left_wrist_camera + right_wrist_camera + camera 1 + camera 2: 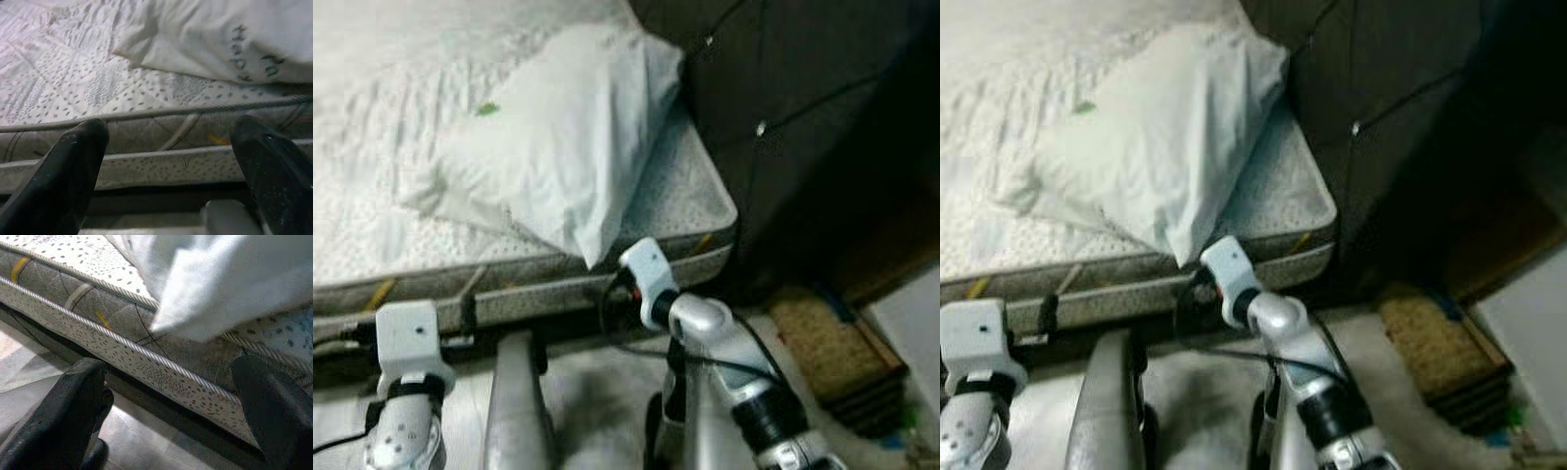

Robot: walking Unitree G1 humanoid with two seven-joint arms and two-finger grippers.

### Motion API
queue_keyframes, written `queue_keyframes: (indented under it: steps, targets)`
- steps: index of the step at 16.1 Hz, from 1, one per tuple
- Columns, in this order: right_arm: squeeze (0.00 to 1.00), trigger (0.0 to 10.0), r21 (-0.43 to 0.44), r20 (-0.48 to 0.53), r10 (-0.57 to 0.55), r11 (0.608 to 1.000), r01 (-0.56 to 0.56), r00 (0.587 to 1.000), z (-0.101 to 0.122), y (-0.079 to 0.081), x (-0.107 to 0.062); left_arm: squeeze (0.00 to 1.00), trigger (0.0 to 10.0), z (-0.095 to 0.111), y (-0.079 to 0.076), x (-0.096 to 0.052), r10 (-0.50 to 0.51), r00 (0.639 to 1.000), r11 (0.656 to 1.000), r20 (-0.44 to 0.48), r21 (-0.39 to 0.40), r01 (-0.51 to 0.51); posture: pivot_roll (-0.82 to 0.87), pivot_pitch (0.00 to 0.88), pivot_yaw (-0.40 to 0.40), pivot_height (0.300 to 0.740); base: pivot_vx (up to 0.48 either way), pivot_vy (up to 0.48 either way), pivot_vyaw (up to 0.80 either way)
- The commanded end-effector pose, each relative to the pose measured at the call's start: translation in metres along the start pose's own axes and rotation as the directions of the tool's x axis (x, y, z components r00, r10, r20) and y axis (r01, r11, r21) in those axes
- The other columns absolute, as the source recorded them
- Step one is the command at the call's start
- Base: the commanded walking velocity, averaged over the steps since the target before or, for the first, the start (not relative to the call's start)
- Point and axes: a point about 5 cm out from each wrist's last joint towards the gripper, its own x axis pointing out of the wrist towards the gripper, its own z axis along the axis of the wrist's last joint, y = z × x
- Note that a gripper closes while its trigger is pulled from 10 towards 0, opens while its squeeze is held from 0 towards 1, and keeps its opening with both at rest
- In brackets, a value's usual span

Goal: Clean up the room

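Note:
A white pillow lies crumpled at the near right corner of the mattress, one corner hanging over the mattress edge. A small green print is on the pillow. My right gripper is open, its fingers held level with the mattress side just below the overhanging pillow corner. My left gripper is open too, facing the mattress side further left, with the pillow beyond it. Neither gripper holds anything.
A dark padded panel stands right of the bed. A low box-like stand with a brown top stands on the floor at its foot, with a white surface beyond. Pale tiled floor runs along the bed frame.

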Motion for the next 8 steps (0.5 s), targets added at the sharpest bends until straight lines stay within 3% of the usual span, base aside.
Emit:
queue_keyframes:
  steps: [1,2,8]
  targets:
    - [0.00,10.0,0.037,-0.003,-0.027,0.999,0.027,1.000,-0.0008,-0.0044,-0.0001,0.00,10.0,0.0033,-0.0015,-0.0022,-0.027,1.000,1.000,0.007,-0.013,0.027,0.07,0.202,-0.080,0.541,0.000,0.000,0.00]
    - [0.00,10.0,0.039,-0.003,-0.026,0.999,0.026,1.000,-0.0018,-0.0043,-0.0013,0.00,10.0,0.0043,-0.0025,-0.0019,-0.039,0.999,0.999,0.015,-0.012,0.039,0.07,0.200,-0.080,0.541,0.000,0.000,0.00]
    - [0.00,10.0,0.053,0.012,-0.068,0.996,0.068,0.998,-0.0020,-0.0069,-0.0007,0.00,10.0,0.0069,-0.0054,0.0024,-0.060,0.998,0.998,0.030,-0.019,0.061,0.07,0.182,-0.073,0.541,0.295,0.000,0.00]
